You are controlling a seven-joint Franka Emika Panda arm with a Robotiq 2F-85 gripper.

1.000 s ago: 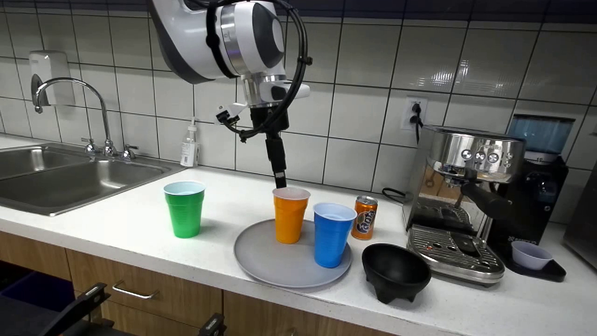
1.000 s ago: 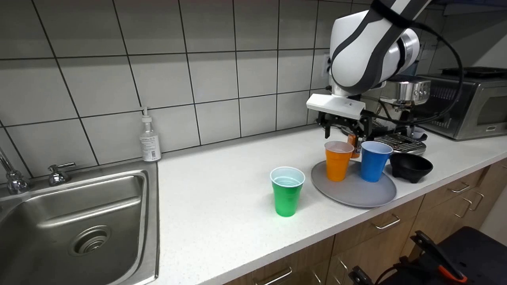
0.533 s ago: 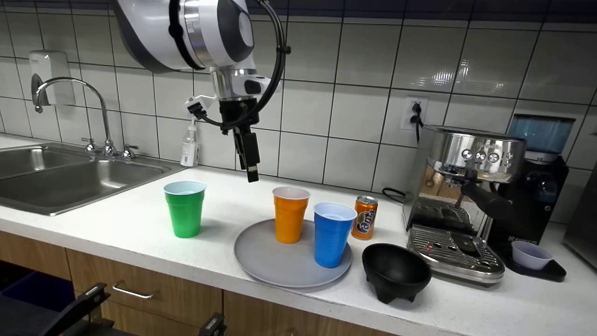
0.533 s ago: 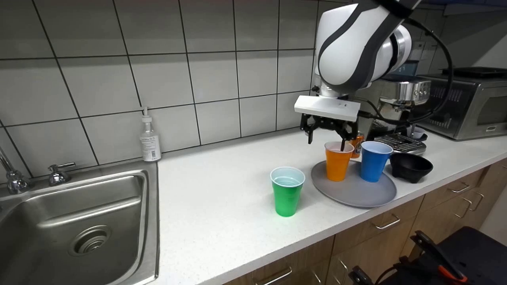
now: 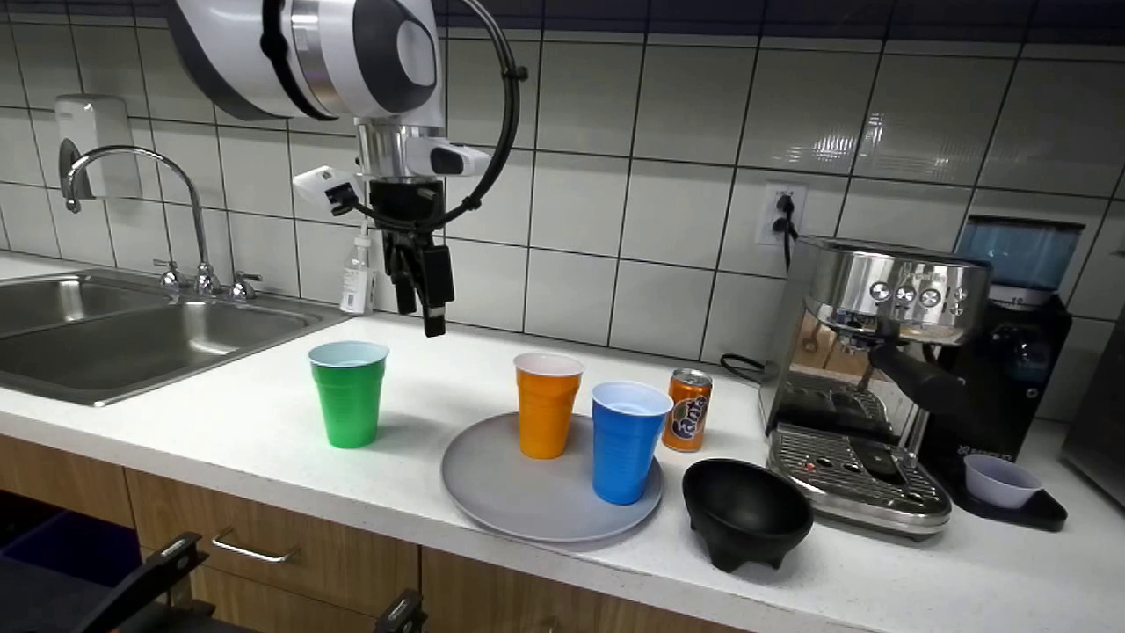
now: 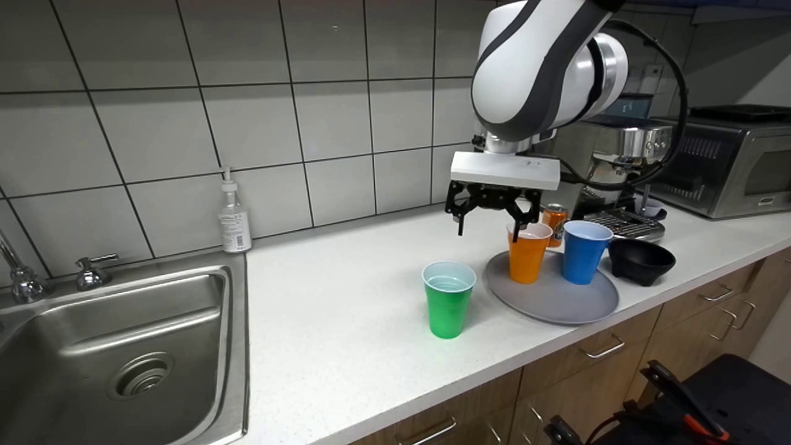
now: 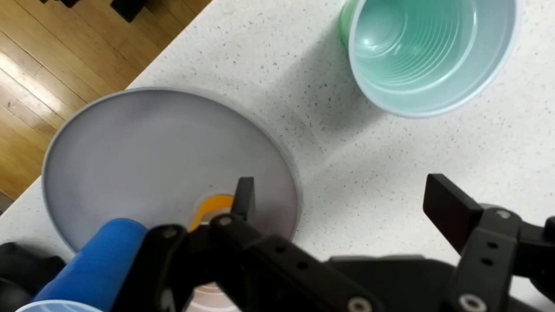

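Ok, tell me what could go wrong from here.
The open gripper might clip the orange cup if lowered, as one finger overlaps the cup's rim in an exterior view. That cup could tip into the blue cup close by. The grey plate sits near the counter's front edge, so a bump might push it over.

The plate (image 5: 518, 501) looks smooth and matt, the orange cup (image 5: 547, 413) and blue cup (image 5: 624, 448) on it kinda glossy plastic, ditto the green cup (image 5: 348, 400) beside it. Near the plate, the bowl (image 5: 738, 538) is dull, the can (image 5: 685, 418) shiny metal. The counter (image 6: 346, 309) under it is smooth, the sink (image 6: 236, 346) well away satiny metal.
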